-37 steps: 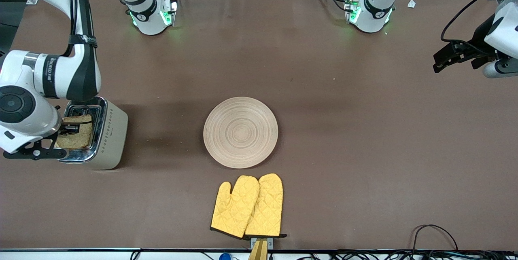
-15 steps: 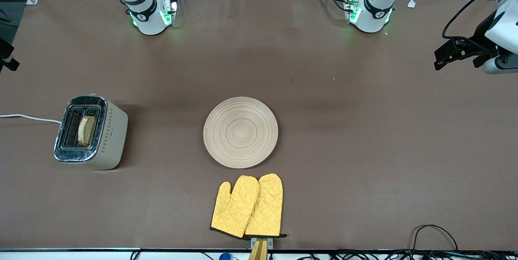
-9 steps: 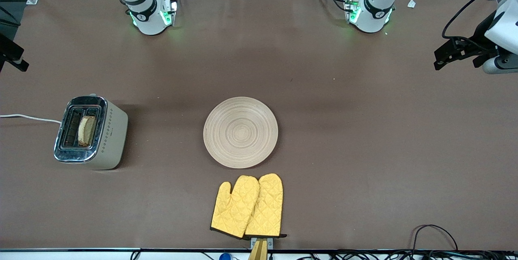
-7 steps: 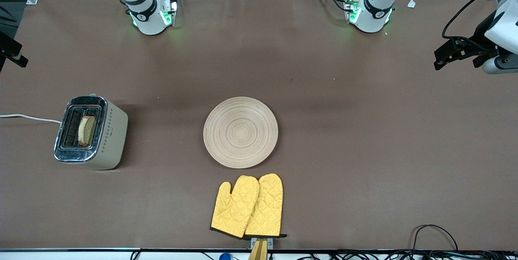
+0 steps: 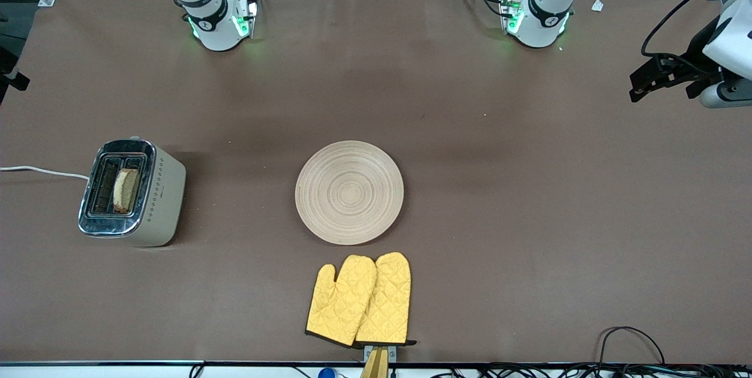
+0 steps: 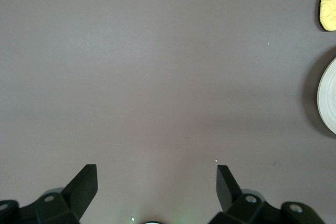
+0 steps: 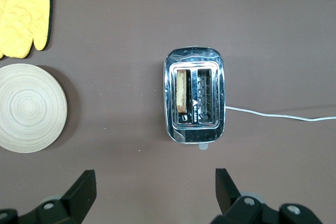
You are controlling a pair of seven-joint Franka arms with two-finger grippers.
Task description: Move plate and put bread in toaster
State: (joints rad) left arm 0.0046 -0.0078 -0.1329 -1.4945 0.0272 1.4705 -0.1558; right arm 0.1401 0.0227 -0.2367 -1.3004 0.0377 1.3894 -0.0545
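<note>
The pale wooden plate (image 5: pixel 349 192) lies bare at the table's middle; it also shows in the right wrist view (image 7: pixel 30 107) and partly in the left wrist view (image 6: pixel 328 96). The cream toaster (image 5: pixel 133 191) stands toward the right arm's end, and its chrome top shows in the right wrist view (image 7: pixel 195 95). The bread (image 5: pixel 126 190) stands in one slot, its top edge showing (image 7: pixel 181 91). My right gripper (image 7: pixel 155 182) is open and empty, high over the table at the right arm's end. My left gripper (image 6: pixel 156 180) is open and empty over bare table at the left arm's end (image 5: pixel 643 79).
A pair of yellow oven mitts (image 5: pixel 359 300) lies nearer the front camera than the plate, seen also in the right wrist view (image 7: pixel 22 21). The toaster's white cord (image 5: pixel 41 171) runs off the table's end. Cables (image 5: pixel 628 337) lie at the front edge.
My right gripper has let go of the bread, which now stands in the toaster slot, and the right arm has risen and drawn away to the table's end. The left arm has not moved.
</note>
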